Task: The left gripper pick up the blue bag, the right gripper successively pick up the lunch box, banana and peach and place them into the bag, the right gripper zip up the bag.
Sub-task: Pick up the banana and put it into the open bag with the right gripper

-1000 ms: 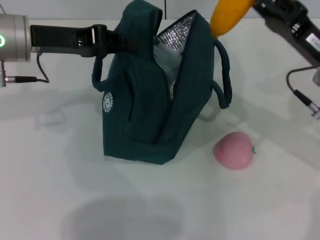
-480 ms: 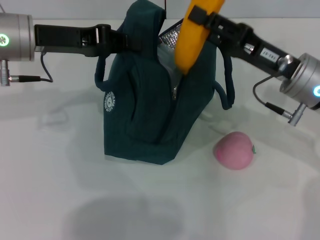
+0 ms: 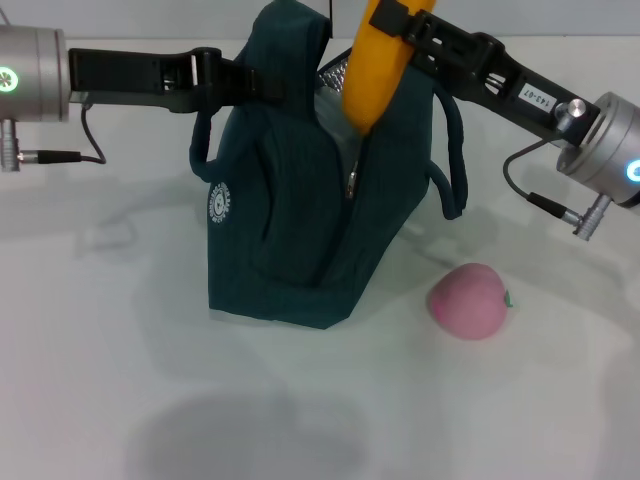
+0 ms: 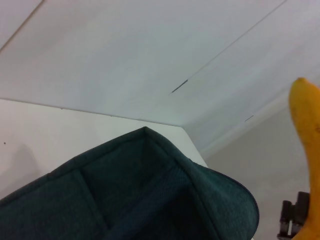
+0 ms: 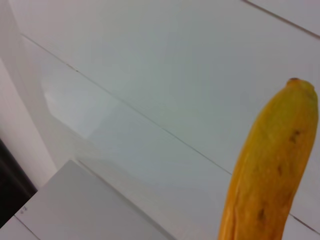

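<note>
- My right gripper [image 3: 400, 22] is clamped on the banana [image 3: 373, 70], held near-upright with its lower tip at the blue bag's [image 3: 300, 210] open mouth, against the foil lining.
- My left gripper [image 3: 240, 85] is closed on the bag's upper left edge, holding it upright on the table [image 3: 100, 350].
- The peach [image 3: 468, 300] sits on the table right of the bag, apart from it.

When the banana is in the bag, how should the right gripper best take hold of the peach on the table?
Probably from above, across the widest middle of the peach. It lies alone on the white table, apart from the blue bag, so the fingers have free room on both sides. It is round and may roll; a grip across the centre, clear of the small green mark, seems safest.
</note>
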`<state>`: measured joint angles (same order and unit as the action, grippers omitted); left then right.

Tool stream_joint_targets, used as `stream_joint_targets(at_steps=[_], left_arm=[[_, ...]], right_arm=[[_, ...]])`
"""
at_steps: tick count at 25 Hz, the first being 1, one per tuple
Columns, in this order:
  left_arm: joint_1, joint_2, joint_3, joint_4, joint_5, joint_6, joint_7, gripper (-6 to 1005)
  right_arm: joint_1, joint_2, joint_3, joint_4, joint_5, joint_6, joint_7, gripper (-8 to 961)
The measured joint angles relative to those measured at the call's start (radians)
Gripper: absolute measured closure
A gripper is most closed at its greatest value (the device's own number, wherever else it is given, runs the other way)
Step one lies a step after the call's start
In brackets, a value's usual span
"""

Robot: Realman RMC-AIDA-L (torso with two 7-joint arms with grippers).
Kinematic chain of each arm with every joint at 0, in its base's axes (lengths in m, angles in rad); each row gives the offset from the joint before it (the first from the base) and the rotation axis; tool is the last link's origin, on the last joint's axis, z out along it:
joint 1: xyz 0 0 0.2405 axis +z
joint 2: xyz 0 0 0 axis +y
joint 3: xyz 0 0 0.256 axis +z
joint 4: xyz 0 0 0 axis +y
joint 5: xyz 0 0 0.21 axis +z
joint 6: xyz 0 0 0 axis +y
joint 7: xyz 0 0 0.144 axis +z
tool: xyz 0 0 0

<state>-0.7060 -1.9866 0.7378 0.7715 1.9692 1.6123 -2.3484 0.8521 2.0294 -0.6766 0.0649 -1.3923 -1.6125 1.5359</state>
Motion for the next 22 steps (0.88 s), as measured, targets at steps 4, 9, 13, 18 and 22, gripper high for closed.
stream_joint_targets(at_steps=[4,9,13,18,22], left_arm=[[-0.002,-0.001,0.0,0.0,-0.001,-0.001,0.001,957],[-0.002,-0.002,0.001,0.0,-0.008,-0.002,0.006,957],[-0.001,-0.003,0.003,0.0,-0.013,-0.002,0.007,958],[0.003,-0.001,0.001,0.0,-0.014,-0.002,0.008,958],[0.003,0.001,0.0,-0.002,-0.014,-0.002,0.007,957]], right_arm=[[0.009,0.0,0.013,0.009,0.004,-0.019,-0.05,498],[0.032,0.0,0.018,0.026,-0.003,-0.011,-0.067,498],[0.036,0.0,0.018,0.048,-0.028,0.019,-0.087,498],[0.029,0.0,0.013,0.058,-0.032,0.049,-0.101,499],[0.019,0.0,0.017,0.058,-0.055,0.077,-0.105,499]])
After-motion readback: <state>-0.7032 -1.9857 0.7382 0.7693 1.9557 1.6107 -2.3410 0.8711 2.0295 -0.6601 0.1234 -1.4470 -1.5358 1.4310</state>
